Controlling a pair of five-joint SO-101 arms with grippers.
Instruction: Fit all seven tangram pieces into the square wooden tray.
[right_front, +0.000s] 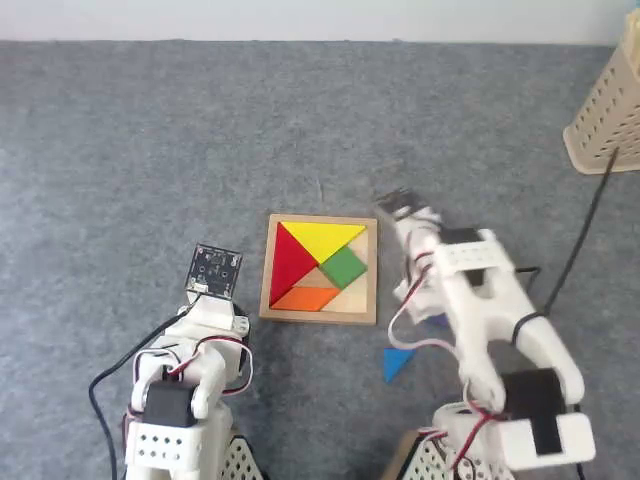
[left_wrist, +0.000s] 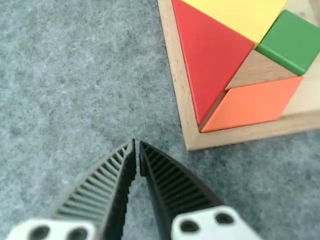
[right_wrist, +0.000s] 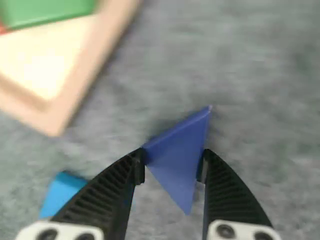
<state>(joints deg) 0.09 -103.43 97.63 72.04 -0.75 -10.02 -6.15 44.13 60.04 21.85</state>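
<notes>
- Grey carpeted table (right_front: 150, 130): everything sits on it. We give clock directions from the high view.
- Square wooden tray (right_front: 266, 268): lies flat at centre with four pieces seated. These are the yellow triangle (right_front: 322, 238), red triangle (right_front: 290, 262), green square (right_front: 344, 266) and orange parallelogram (right_front: 305, 297). We read the bare wood floor (right_front: 356, 298) at the tray's 4 to 5 o'clock corner as one of three gaps left to fill.
- Right gripper (right_wrist: 171, 164): sits just off the tray's 4 o'clock side, jaws clamped on the dark blue triangle. From this claw the tray lies at about 10 o'clock, close by, so we judge the right arm nearer to the open corners.
- Left gripper (left_wrist: 137, 146): jaws pressed together with nothing between them. It is low over the carpet, just off the tray's 7 o'clock corner where the red and orange pieces meet, on the far side from the open corners.
- Dark blue triangle (right_wrist: 177, 147): pinched across its width, with its long axis running out along the fingers to a tip past them. We think it needs turning to match its gap before it goes down.
- Light blue triangle (right_front: 396, 363): loose on the carpet at 5 o'clock from the tray. It is near the right arm and apart from the tray, not yet placed.
</notes>
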